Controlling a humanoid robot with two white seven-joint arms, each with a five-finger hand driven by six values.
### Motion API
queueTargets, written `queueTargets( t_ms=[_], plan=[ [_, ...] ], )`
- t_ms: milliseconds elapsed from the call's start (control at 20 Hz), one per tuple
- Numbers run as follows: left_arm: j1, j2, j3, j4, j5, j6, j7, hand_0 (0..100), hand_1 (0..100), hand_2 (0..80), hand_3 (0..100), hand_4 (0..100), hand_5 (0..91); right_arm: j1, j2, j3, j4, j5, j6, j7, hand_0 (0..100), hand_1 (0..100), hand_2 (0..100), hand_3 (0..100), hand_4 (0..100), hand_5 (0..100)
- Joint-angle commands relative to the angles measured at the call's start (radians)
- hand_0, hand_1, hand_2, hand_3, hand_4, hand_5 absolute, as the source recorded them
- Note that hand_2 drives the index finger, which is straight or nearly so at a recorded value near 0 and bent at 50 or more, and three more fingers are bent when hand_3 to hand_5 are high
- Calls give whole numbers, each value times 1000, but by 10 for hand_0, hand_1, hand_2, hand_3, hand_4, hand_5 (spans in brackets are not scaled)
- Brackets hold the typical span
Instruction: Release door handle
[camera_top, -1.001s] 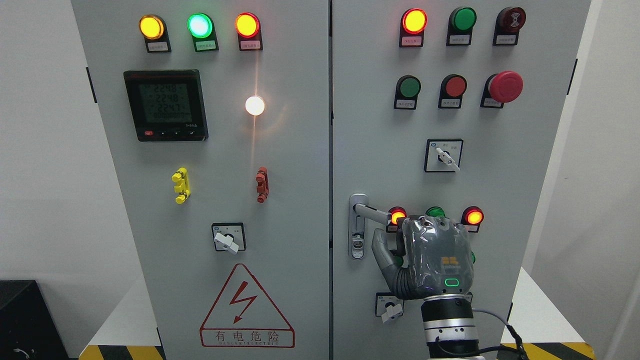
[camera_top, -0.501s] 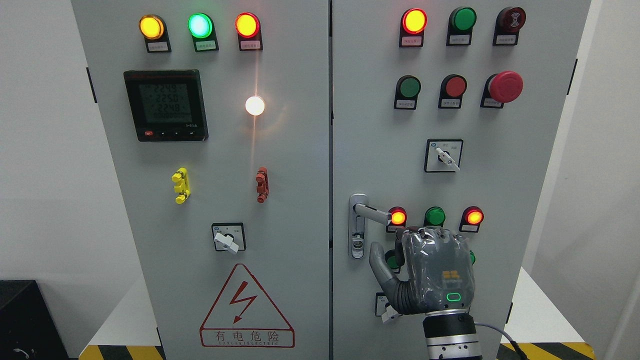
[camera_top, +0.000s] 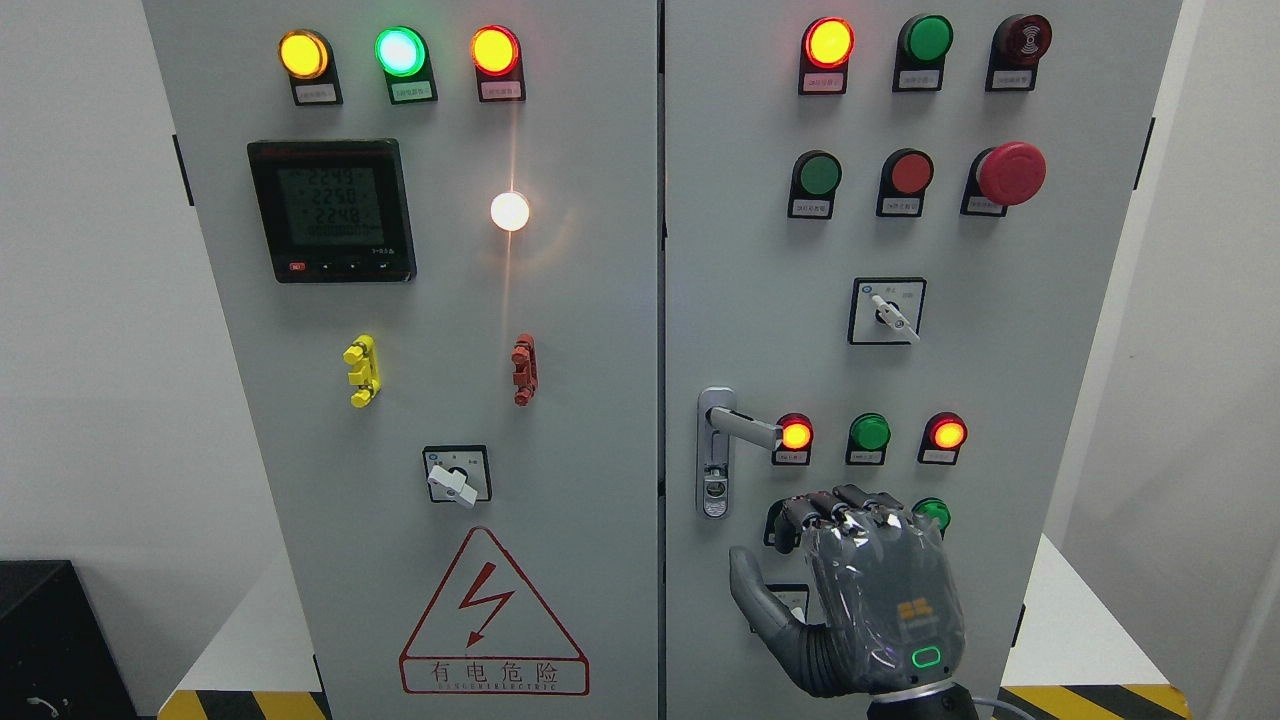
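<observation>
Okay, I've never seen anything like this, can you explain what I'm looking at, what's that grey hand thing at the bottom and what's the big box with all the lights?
This is one picture, taken from a camera on a humanoid robot's head, looking straight ahead. The big grey box is an electrical cabinet with two doors. On them sit round indicator lamps, push buttons, a red emergency stop, rotary switches, a digital meter and a danger sign with a lightning bolt.

The grey thing is the robot's right hand, seen from the back, its arm coming in at the lower right. Its fingers are curled loosely and hold nothing. The silver door handle sticks out sideways on the right door, above the hand and clear of it. The left arm is out of view.
</observation>
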Motion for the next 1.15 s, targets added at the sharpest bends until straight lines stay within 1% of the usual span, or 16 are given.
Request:
queueTargets(
  t_ms=[0, 50, 100, 150, 200, 250, 351, 451, 551, 651, 751, 851, 1102],
  plan=[
    [-26, 0, 0, 29, -1, 0, 1, 120, 556, 0, 0, 0, 0, 52, 1, -269, -83, -106, -160, -6, 507, 176, 85, 191, 206, 224],
    [-26, 0, 0, 29, -1, 0, 1, 120, 556, 0, 0, 0, 0, 52, 1, -302, -83, -137, -205, -4, 504, 172, 46, 152, 153, 192],
    [-26, 0, 0, 29, 1, 0, 1, 120, 556, 0, 0, 0, 0, 52, -1, -335, -82, -163, -243, -3, 495, 165, 0, 30, 43, 104],
    [-26, 0, 0, 29, -1, 0, 1, 120, 556, 0, 0, 0, 0, 52, -1, -361, -79, -186, -268, -3, 478, 162, 0, 0, 1, 61],
    [-26, 0, 0, 29, 1, 0, 1, 120, 556, 0, 0, 0, 0, 52, -2, -376, -77, -205, -283, -3, 471, 162, 0, 0, 0, 43],
    [-26, 0, 0, 29, -1, 0, 1, 120, 556, 0, 0, 0, 0, 52, 1, -390, -80, -218, -287, -3, 454, 162, 0, 0, 0, 1],
    [-26, 0, 0, 29, -1, 0, 1, 120, 556, 0, 0, 0, 0, 49, -2, -401, -80, -261, -291, -3, 421, 186, 0, 0, 0, 0],
    [-26, 0, 0, 29, -1, 0, 1, 120, 556, 0, 0, 0, 0, 43, -2, -390, -82, -320, -290, 0, 420, 189, 0, 0, 0, 0],
    [-26, 0, 0, 29, 1, 0, 1, 120, 556, 0, 0, 0, 0, 41, -2, -375, -82, -321, -290, 0, 426, 186, 0, 0, 0, 0],
    [-26, 0, 0, 29, 1, 0, 1, 120, 556, 0, 0, 0, 0, 43, 1, -321, -80, -321, -288, -1, 432, 180, 0, 0, 0, 0],
    [-26, 0, 0, 29, -1, 0, 1, 120, 556, 0, 0, 0, 0, 44, 2, -297, -80, -321, -288, -4, 434, 176, 0, 0, 0, 0],
    [-26, 0, 0, 29, -1, 0, 1, 120, 556, 0, 0, 0, 0, 46, 4, -284, -80, -321, -287, -6, 434, 176, 0, 0, 0, 0],
    [-26, 0, 0, 29, -1, 0, 1, 120, 556, 0, 0, 0, 0, 47, 4, -283, -77, -321, -281, -1, 430, 180, 0, 0, 0, 0]
  ],
)
